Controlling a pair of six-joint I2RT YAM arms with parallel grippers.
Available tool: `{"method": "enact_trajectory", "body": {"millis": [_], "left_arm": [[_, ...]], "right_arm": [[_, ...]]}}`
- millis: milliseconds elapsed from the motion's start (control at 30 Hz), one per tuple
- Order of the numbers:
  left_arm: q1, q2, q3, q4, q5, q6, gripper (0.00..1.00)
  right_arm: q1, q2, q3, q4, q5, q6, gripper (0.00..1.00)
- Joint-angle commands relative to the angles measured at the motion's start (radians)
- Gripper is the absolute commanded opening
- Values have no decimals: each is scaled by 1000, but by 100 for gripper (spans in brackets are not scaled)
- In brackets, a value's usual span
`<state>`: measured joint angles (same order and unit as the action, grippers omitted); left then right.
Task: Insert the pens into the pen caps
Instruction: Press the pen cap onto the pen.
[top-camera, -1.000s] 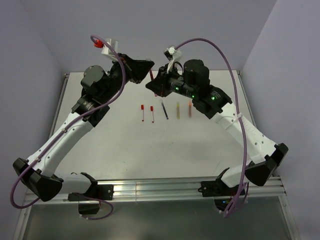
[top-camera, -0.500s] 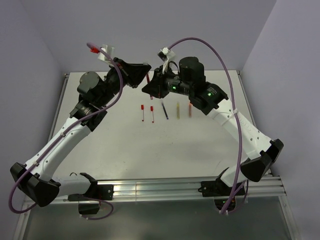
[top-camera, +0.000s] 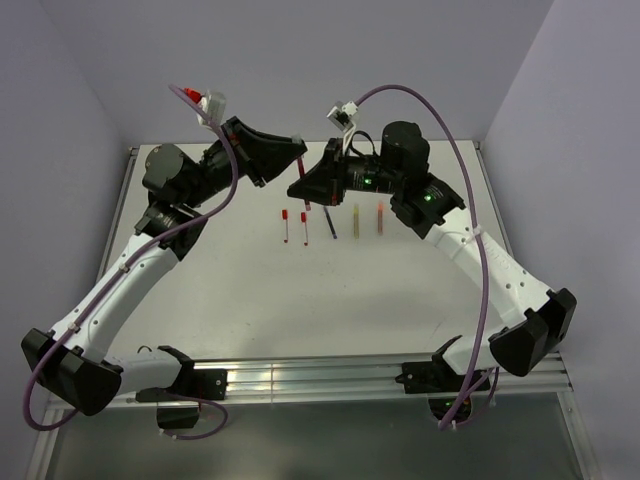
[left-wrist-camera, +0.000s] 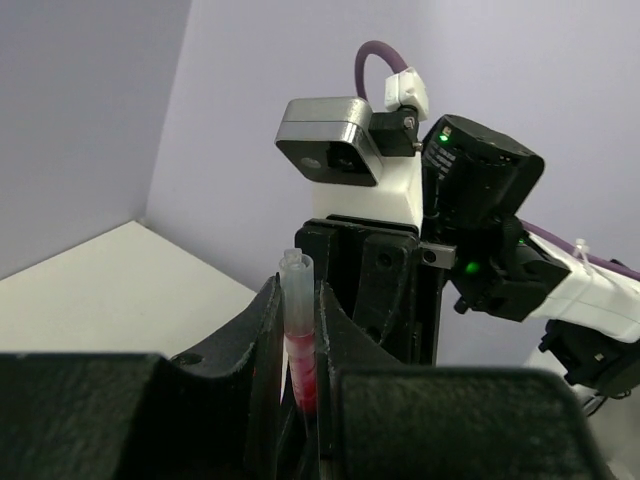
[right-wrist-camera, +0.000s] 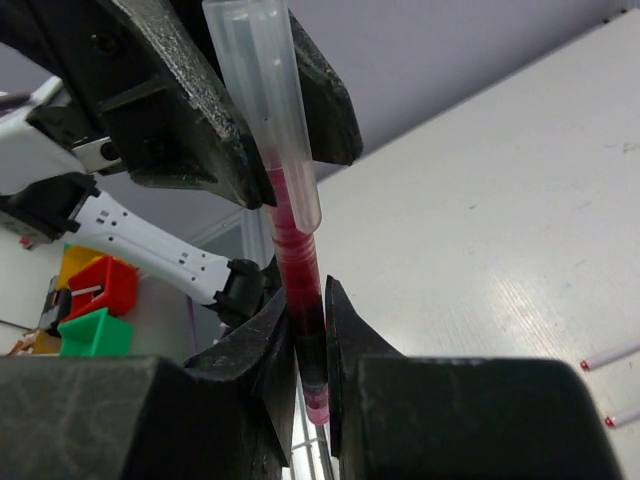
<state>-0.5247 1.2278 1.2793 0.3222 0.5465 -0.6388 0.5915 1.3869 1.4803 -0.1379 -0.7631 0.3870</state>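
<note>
Since a second ago the left arm has swung its elbow out toward the left wall and the right arm has leaned its wrist further over, while the two grippers have stayed tip to tip in the air over the far middle of the table; the left gripper is clenched on the cap, a pale clear tube that stands out beyond its fingertips; the right gripper is clenched on the pen, a dark red barrel pinched between its two fingers with a short end showing past them; pen and cap lie on one line, and the pen's tip is already inside the cap's mouth, red showing through the clear wall for part of its length, the far part of the cap clear; from above, only a sliver of red shows between the two black heads, held off the table; on the table below lies a row of five, apart and roughly parallel: two red-tipped pens at the left, then a blue pen, a yellow pen and an orange pen; the right gripper hangs over the far ends of the middle ones; a purple cable arcs over each arm; in the right wrist view red and green bins sit beyond the table's edge.
</note>
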Motion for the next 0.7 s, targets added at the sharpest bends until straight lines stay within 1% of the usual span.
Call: {"method": "enact_trajectory", "body": {"millis": [0,133,200,233,333,400,467,533,600,667], "left_arm": [[-31,-10,-49,-84,429,-76,0],[-29,-2,-55,-42,477,-111,0],[-31,-2,-61,-28,471,-130,0],[-29,-2,-64,-32,461,-131,0],[-29,-7,-66,-74,393,-124,0],[-29,-13,-69,-98,334,-131,0],[-38,-14,-61,-133,288,-108,0],[-58,-13,-31,-222,207,-69,0],[-70,-8,1,-270,131,-55,0],[-92,-7,14,-316,84,-47,0]], "right_arm": [[-122,-63,34,365,186,89,0],[-128,-72,25,368,168,85,0],[-127,-75,20,362,174,78,0],[-127,-77,21,353,201,70,0],[-128,-78,40,307,238,53,0],[-122,-74,61,267,291,33,0],[-113,-71,93,238,347,3,0],[-91,-57,139,178,398,-23,0],[-61,-40,169,132,470,-59,0],[-44,-34,202,92,514,-86,0]]}}
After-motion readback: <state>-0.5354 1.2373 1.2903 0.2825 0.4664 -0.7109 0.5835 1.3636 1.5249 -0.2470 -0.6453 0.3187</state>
